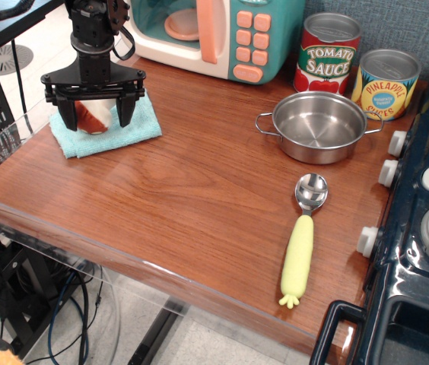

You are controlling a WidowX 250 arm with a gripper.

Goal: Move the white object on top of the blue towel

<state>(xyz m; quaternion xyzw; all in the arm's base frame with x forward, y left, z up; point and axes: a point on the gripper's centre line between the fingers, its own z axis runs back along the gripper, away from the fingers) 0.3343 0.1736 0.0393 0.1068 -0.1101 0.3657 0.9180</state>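
Observation:
The white object (pixel 91 116), a small cream toy with a reddish-brown end, lies on the blue towel (pixel 140 125) at the table's far left. My gripper (pixel 96 114) stands over the towel with its two black fingers (pixel 126 109) spread wide on either side of the toy, clear of it. The gripper is open. The towel lies flat on the wooden table, partly hidden behind the gripper.
A steel pot (pixel 318 125) stands at the back right with two cans (pixel 327 53) behind it. A yellow-handled spoon (pixel 302 243) lies near the front right. A toy microwave (pixel 214 30) is at the back. A stove (pixel 420 228) borders the right edge.

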